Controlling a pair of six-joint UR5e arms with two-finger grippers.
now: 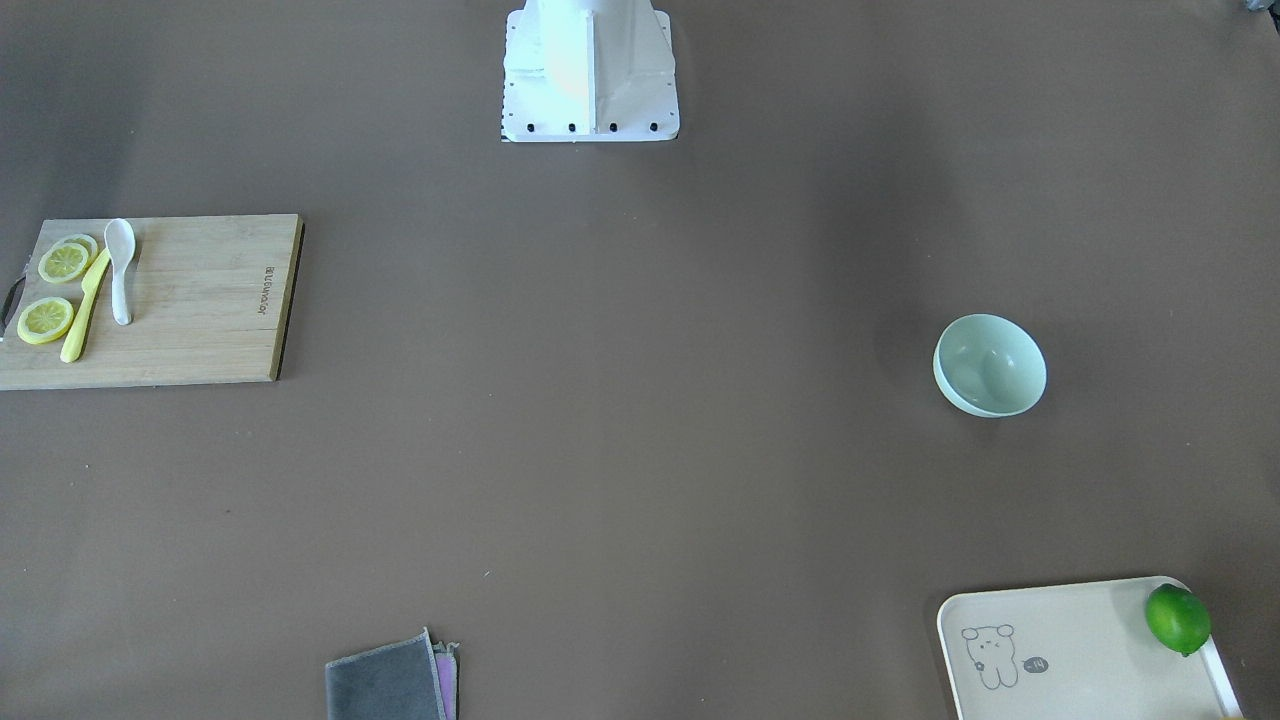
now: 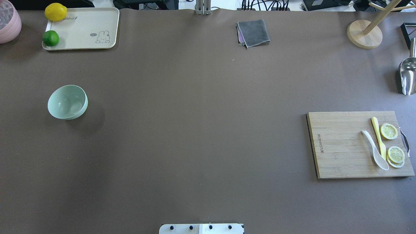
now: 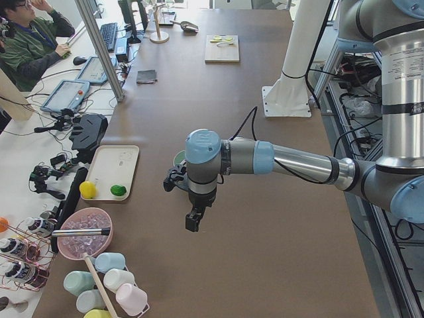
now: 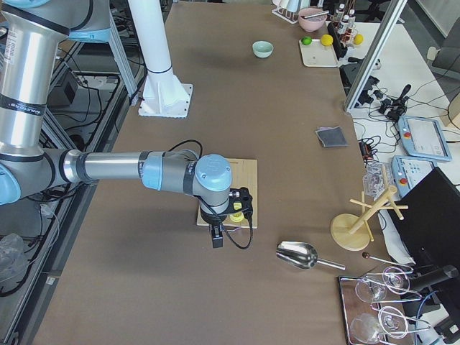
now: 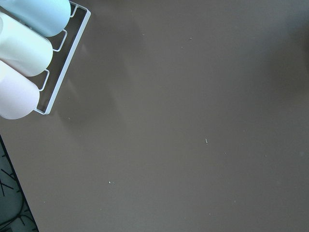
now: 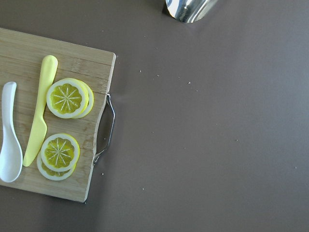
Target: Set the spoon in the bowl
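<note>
None of the job is done: the spoon [image 2: 375,150] lies on the cutting board [image 2: 341,146], just beside the yellow knife [image 2: 378,136]. The bowl [image 2: 67,101] stands empty, well apart toward the table's other end. The right claw [image 4: 216,241] hangs by the board and the left claw [image 3: 192,225] on the bowl's side. Whether either is wide or narrow I cannot tell. Picking up, carrying and setting down all remain.

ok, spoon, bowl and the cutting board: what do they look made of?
Spoon: glossy white, likely ceramic or melamine; bright sheen. Bowl: pale mint, smooth satin, plastic or glazed ceramic, unclear. Cutting board: bamboo or wood, visible strip grain, matte.
</note>
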